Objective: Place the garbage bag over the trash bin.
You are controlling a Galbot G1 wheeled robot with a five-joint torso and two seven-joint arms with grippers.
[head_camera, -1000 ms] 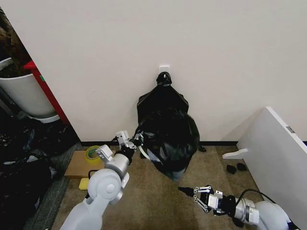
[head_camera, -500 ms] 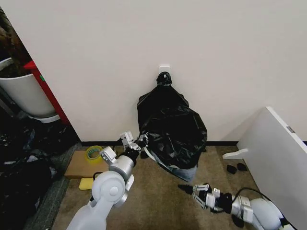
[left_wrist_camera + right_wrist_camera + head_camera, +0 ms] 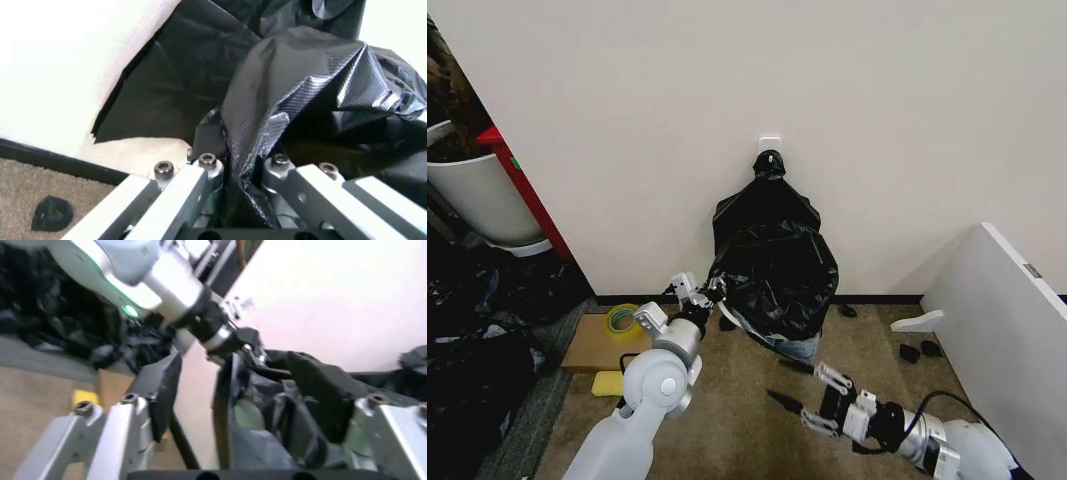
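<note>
Black, glossy, crinkly film makes up the garbage bag (image 3: 772, 270), which hangs against the wall above the carpet, its lower edge just over the floor. A faint woven emboss shows on the film in the left wrist view.

At the left of the scene stand a large white tapered pot (image 3: 477, 200), a flat cardboard sheet (image 3: 592, 345) and a yellow-green tape roll (image 3: 621, 320) resting on it.

The left tool (image 3: 710, 292) is at the bag's left edge, fingers (image 3: 200, 170) clamped together on a pinched fold of film. The grip covers a narrow strip only.

Risk 1: the thin plastic can tear or stretch at the clamp if the arm pulls sideways while the bag is caught elsewhere.
Risk 2: smooth film can slip through the metal fingers, dropping that edge.

The black knotted bundle (image 3: 769, 163) high on the wall is the bag's own gathered top; the bag hangs down from it.

The right tool (image 3: 799, 393) hovers well above the carpet, below and right of the bag, fingers spread apart and holding nothing.

Risk 3: with one edge held, the mouth stays collapsed; a mistimed right-side grasp can gather several layers and close the opening. The trash bin is hard to pick out here.
</note>
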